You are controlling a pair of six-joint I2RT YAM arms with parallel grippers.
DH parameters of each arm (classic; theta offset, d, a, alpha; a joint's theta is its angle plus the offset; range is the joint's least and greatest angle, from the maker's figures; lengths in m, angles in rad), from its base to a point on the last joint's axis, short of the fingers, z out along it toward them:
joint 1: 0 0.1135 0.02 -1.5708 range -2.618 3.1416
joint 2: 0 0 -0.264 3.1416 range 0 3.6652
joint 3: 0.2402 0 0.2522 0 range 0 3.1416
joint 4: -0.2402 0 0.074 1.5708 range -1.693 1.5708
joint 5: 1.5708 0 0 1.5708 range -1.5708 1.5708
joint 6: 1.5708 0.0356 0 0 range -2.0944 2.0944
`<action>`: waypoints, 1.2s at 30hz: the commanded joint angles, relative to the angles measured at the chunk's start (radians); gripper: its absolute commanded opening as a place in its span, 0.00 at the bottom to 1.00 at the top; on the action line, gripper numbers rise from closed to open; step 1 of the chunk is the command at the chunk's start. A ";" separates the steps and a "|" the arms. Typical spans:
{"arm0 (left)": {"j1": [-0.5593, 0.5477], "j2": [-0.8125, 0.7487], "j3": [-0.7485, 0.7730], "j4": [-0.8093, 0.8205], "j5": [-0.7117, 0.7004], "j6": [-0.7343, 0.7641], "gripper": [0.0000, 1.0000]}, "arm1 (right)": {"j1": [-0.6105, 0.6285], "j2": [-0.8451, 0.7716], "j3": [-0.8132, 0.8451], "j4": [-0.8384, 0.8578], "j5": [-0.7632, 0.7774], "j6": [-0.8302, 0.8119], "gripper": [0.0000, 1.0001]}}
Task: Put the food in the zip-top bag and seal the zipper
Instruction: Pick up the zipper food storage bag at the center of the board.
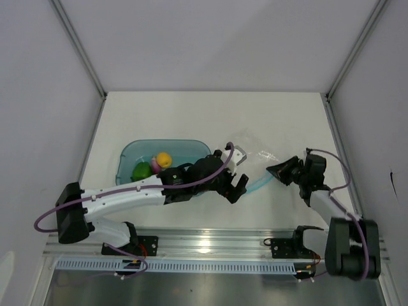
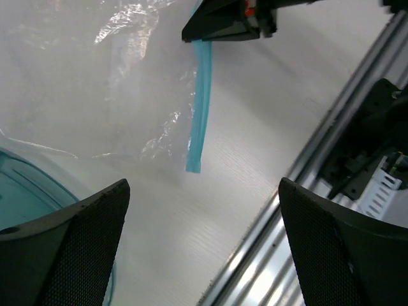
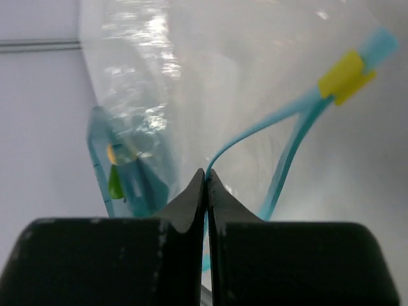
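**Colleague:** Where is the bag on your feed?

**Me:** The zip-top bag [image 1: 252,148] lies crinkled on the desk [image 1: 191,115], just beside the right end of the teal tray [image 1: 186,151]. My right pincer [image 3: 205,185] is pressed together on the bag's edge and pinches the zipper [image 3: 288,159] itself.

**Colleague:** And your left arm?

**Me:** It reaches across the tray. The left pincer [image 2: 204,255] hangs near the bag with its jaws spread wide and grips nothing. In its wrist view the teal strip runs straight from the right pincer's tip to a loose end over the desk.

**Colleague:** Is the food in the bag?

**Me:** No. All 3 pieces sit in the left half of the tray. I see the yellow-orange fruit [image 1: 164,159], the green vegetable [image 1: 141,170] and, I think, the pink-purple piece [image 1: 155,166] tucked between them. That last one is very small from above.

**Colleague:** Is the zipper sealed?

**Me:** Not where I hold it. In the right wrist view its 2 strands spread apart from each other below a yellow clip [image 3: 346,76]. Through the clear plastic I can make out the tray, with blurred yellow and green spots inside.
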 commanded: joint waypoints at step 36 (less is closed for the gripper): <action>-0.126 0.263 0.221 0.085 -0.255 0.052 1.00 | 0.441 -0.527 0.441 -0.922 0.425 0.174 0.00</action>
